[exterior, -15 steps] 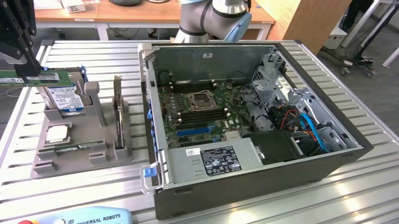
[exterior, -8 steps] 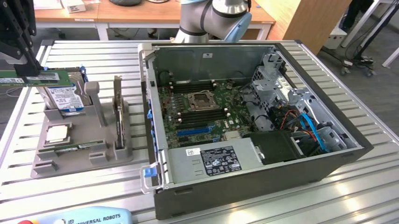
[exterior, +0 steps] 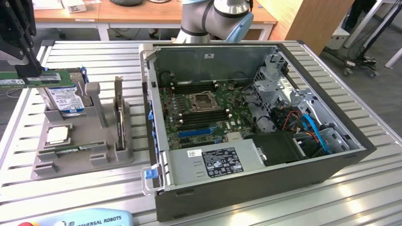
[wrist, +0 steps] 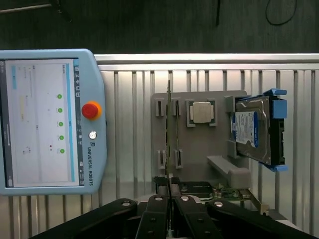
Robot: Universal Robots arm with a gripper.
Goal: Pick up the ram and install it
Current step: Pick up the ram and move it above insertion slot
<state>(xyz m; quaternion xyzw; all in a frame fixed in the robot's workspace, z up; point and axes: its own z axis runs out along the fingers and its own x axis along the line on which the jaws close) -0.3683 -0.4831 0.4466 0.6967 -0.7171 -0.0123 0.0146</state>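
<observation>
Right, the exterior view gives me the open computer case [exterior: 251, 188] and its motherboard [exterior: 201, 110], while the wrist view gives me the teach pendant [wrist: 50, 119] screen face-on and the processor [wrist: 202, 112] from straight above. The slatted metal surface [exterior: 370, 188] carries a grey fixture [exterior: 82, 162] holding the hard drive [exterior: 63, 96], with the case on the exterior view's right. Wooden desks [exterior: 69, 16] stand behind. At the exterior view's far left the gripper [exterior: 29, 71] is pinched narrow on the green ram [exterior: 60, 76], holding it level above the fixture, just over the hard drive.
</observation>
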